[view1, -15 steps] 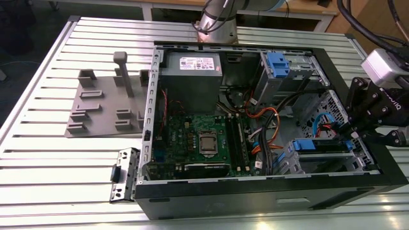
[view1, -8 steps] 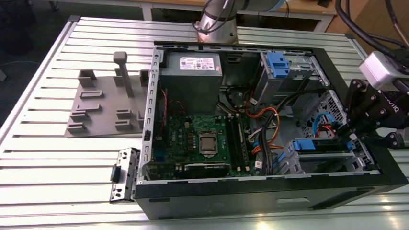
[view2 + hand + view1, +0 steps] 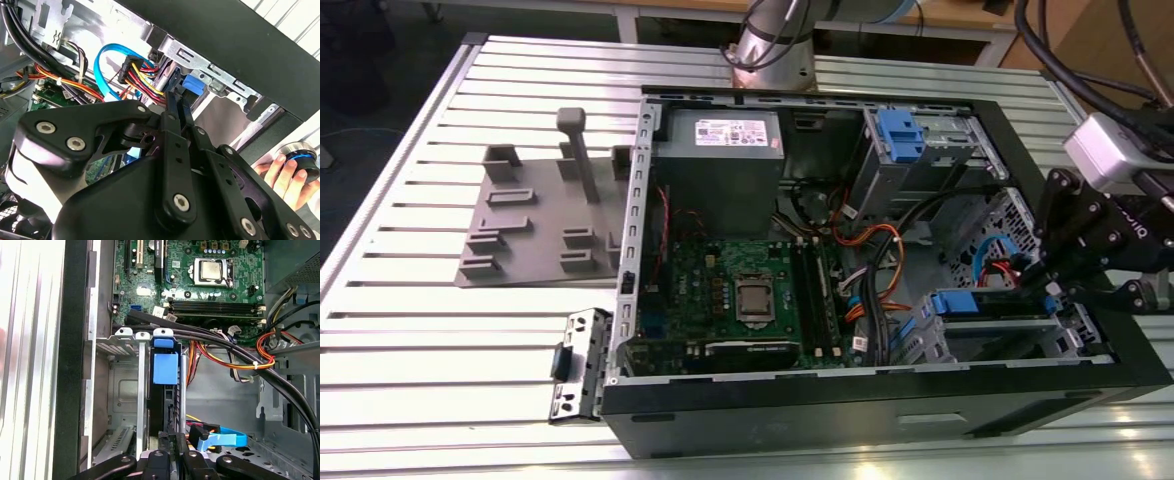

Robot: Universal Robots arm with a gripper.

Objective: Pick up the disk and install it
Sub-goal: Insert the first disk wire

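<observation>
In the exterior view you see the whole layout: a black-walled computer case (image 3: pixel 854 425) lies open on the ribbed aluminium table (image 3: pixel 454 330), and the gripper (image 3: pixel 1051 292) reaches in at the case's 3 o'clock edge. The disk (image 3: pixel 961 303) sits just beside it in the bay toward 4 o'clock, showing as a blue strip. A grey moulded fixture (image 3: pixel 540 215) rests on the table out at 9 o'clock. The first wrist view gives what that angle cannot: the disk (image 3: pixel 165 367) stands edge-on in its metal bay, a dark slim slab capped by a glossy blue plastic tab, with the green motherboard (image 3: pixel 200 285) beyond. In the second wrist view the gripper (image 3: pixel 176 97) has its flat black fingers (image 3: pixel 171 115) drawn nearly together, tips at the disk's blue end (image 3: pixel 192 85); you cannot tell whether anything is pinched between them. There too, a hand (image 3: pixel 277 172) rests on a round knob (image 3: pixel 300 159) outside the case.
</observation>
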